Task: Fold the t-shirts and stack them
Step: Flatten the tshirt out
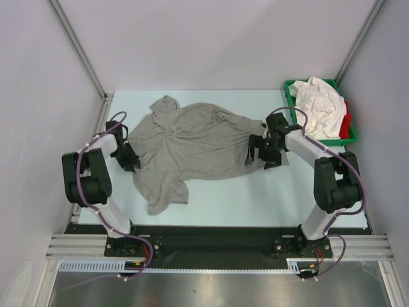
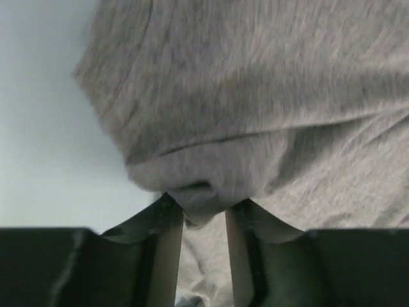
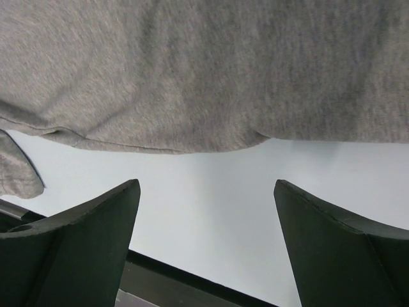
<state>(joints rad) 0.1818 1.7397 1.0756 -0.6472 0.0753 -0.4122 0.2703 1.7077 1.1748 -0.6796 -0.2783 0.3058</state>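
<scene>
The left pincer (image 2: 204, 211) nips a small bunch of the grey t-shirt (image 1: 192, 144); the right pincer (image 3: 206, 192) gapes empty beside its hem; the shallow bite could slip

grey t-shirt (image 1: 192, 144): soft matt cloth

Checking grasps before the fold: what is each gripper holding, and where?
Left gripper pinches a bunched fold at the grey t-shirt's left edge; right gripper is open, holding nothing.
</scene>
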